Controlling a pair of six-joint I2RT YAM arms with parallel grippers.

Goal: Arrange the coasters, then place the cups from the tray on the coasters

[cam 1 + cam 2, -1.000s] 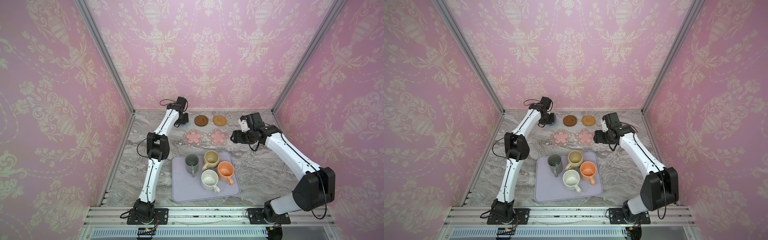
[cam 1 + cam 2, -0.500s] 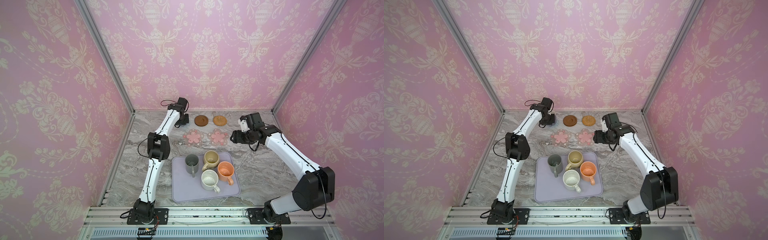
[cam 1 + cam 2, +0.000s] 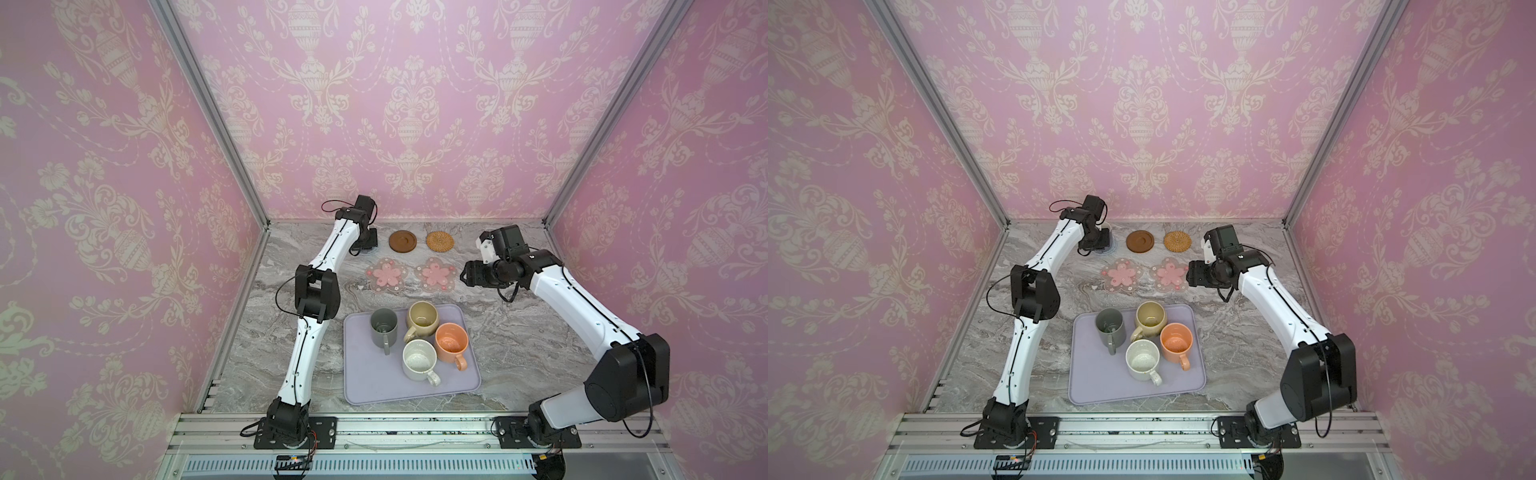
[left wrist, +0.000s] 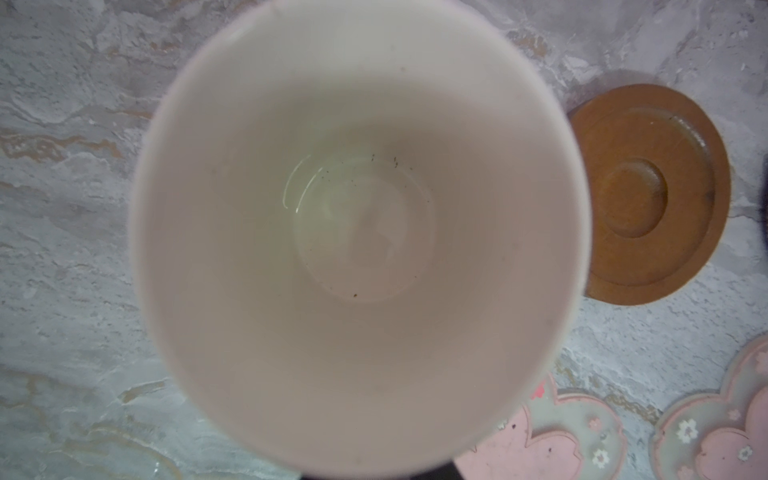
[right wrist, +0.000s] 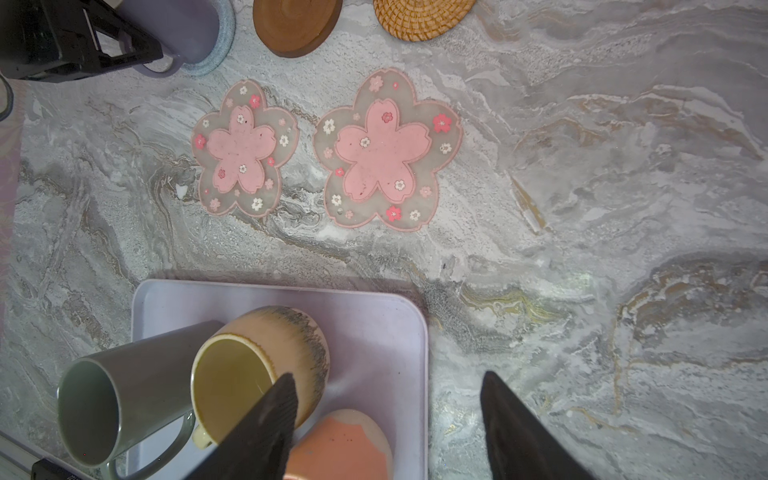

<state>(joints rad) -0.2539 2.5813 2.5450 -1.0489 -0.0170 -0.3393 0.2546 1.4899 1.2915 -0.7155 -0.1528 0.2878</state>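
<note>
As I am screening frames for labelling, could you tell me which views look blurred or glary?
Left wrist view: the lavender mug fills the frame, its rim soft, a glint at its bottom; the dark brown disc coaster sharper. Right wrist view: flower coasters crisp, right gripper dark and blurred. Both top views: even light, tray sharp.

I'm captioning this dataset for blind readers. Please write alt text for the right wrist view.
The open right gripper hangs above the tray, which holds a grey cup, beige cup and orange cup. Beyond lie two pink flower coasters, a brown disc, a rattan coaster, and the lavender cup on the blue coaster.
</note>
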